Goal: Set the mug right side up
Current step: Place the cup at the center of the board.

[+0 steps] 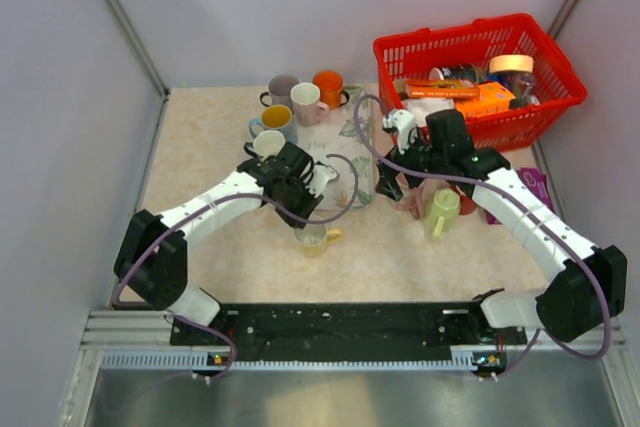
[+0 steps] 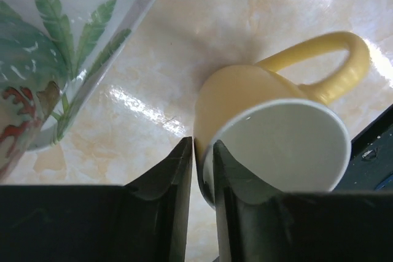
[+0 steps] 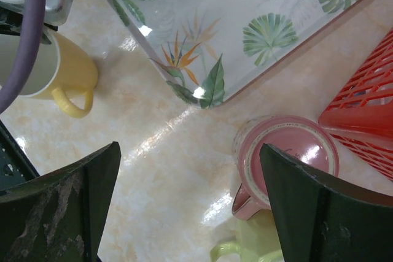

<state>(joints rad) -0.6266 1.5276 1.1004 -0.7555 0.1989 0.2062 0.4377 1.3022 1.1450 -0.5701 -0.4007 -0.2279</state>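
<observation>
**Straddling the yellow mug's rim**

Nearest the arm bases, the yellow mug (image 1: pixel 315 238) is seen mouth-up on the table (image 1: pixel 200 147), just before the leaf-patterned tray (image 3: pixel 245 4). Its wall is straddled by the left gripper (image 2: pixel 202 151); whether it is clamped cannot be told. Farther right, the right gripper (image 3: pixel 189 148) is held wide open above a pink mug (image 3: pixel 285 151).

At least eight mugs (image 1: pixel 315 237), one leaf-printed tray (image 1: pixel 335 135), one red basket (image 1: pixel 520 127), two arms (image 1: pixel 215 202).
</observation>
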